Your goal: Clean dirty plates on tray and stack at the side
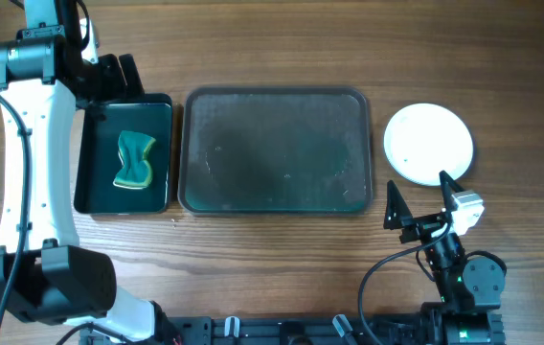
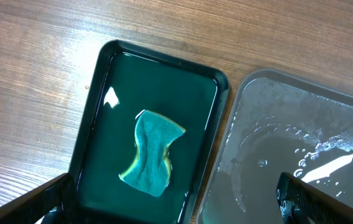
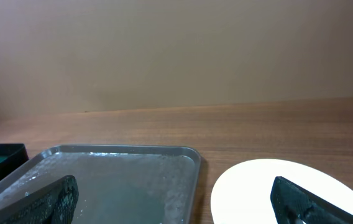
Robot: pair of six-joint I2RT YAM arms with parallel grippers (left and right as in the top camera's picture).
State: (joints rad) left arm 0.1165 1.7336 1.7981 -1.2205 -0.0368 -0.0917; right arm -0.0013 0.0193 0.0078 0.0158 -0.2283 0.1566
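The large dark grey-green tray (image 1: 276, 150) lies in the middle of the table, wet and with no plates on it. It also shows in the left wrist view (image 2: 301, 155) and the right wrist view (image 3: 114, 177). White plates (image 1: 429, 143) sit stacked to the right of the tray, clean on top; how many are in the stack cannot be told. The top plate shows in the right wrist view (image 3: 288, 193). My left gripper (image 1: 119, 77) is open and empty above the far end of the black tray. My right gripper (image 1: 421, 201) is open and empty, just in front of the plates.
A smaller black tray (image 1: 162, 134) with a green sponge (image 1: 134, 159) sits left of the big tray; both show in the left wrist view, tray (image 2: 96, 93) and sponge (image 2: 151, 152). Bare wooden table surrounds them.
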